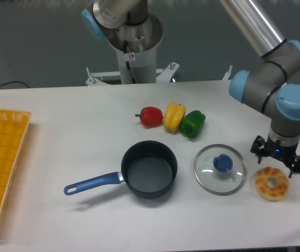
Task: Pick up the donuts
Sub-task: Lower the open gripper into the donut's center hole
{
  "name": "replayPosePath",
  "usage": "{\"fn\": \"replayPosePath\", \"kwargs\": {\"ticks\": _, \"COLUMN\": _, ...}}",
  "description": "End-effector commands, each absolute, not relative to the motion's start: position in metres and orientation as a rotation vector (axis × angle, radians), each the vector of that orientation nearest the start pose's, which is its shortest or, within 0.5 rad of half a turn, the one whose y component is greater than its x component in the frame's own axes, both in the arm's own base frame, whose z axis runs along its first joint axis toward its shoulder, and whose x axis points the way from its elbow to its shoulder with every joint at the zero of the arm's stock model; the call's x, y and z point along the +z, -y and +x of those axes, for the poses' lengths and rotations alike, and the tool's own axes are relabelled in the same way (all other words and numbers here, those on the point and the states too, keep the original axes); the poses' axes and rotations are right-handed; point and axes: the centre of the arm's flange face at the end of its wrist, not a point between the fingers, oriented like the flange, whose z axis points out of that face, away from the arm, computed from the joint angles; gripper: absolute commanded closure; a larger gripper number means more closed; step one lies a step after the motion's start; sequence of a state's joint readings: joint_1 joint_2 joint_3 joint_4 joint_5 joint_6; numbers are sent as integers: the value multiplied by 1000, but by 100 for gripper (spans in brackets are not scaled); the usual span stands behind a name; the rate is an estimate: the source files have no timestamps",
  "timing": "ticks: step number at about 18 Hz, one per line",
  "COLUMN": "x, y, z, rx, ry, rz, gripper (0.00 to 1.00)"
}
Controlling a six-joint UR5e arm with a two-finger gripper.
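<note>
the donuts [271, 183] are lying flat on the white table [61, 157], at 3 o'clock from the glass lid [220, 169] and just beside it. the gripper [279, 159] is hanging just above the ring at its 12 o'clock, fingers spread apart and gripping nothing, not touching it.
</note>
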State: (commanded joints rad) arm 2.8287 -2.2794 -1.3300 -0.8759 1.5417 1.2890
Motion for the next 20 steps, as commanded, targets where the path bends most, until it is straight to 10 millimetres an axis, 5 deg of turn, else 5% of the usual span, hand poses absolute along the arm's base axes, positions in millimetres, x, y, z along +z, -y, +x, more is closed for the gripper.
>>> {"fn": "replayPosePath", "kwargs": {"ticks": 8, "x": 208, "y": -359, "z": -669, "rx": 261, "ry": 63, "rz": -3038, "gripper": 0}}
{"fn": "replayPosePath", "kwargs": {"ticks": 19, "x": 199, "y": -350, "z": -645, "rx": 135, "ry": -205, "rz": -3083, "gripper": 1}}
{"fn": "replayPosePath", "kwargs": {"ticks": 20, "x": 200, "y": -350, "z": -644, "rx": 132, "ry": -222, "rz": -3085, "gripper": 7}}
